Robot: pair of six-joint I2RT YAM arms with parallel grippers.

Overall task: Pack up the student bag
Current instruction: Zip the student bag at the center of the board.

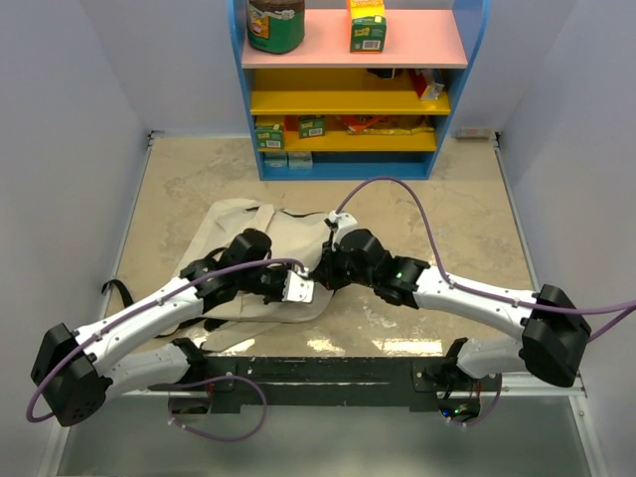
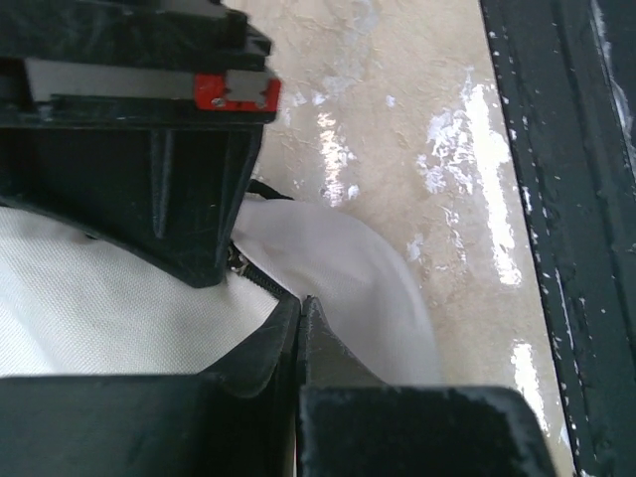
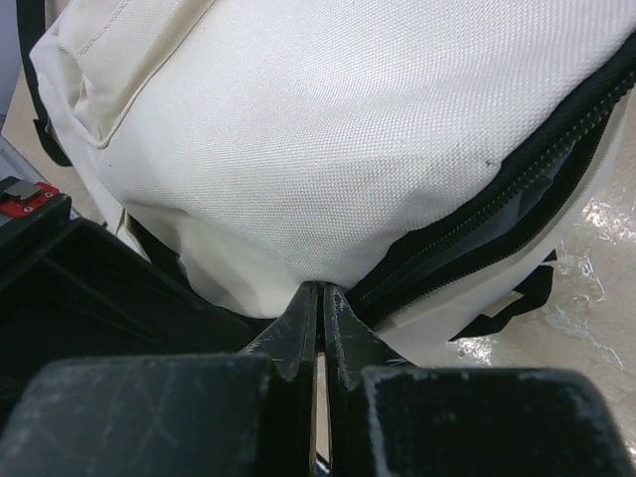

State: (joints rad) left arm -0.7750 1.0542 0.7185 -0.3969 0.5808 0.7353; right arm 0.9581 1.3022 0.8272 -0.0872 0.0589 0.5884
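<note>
Top external view is showing one student bag [image 1: 260, 227] lying on one table [image 1: 467, 219]. The left gripper [image 2: 301, 304] and the right gripper [image 3: 320, 291] are both pinching its cloth, jaws together.

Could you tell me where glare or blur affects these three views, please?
Left wrist: bright glare streaks on the glossy table, dark foreground soft. Right wrist: student bag weave sharp, glare at lower right. Top external: bright glare patches along the table's front edge.
</note>
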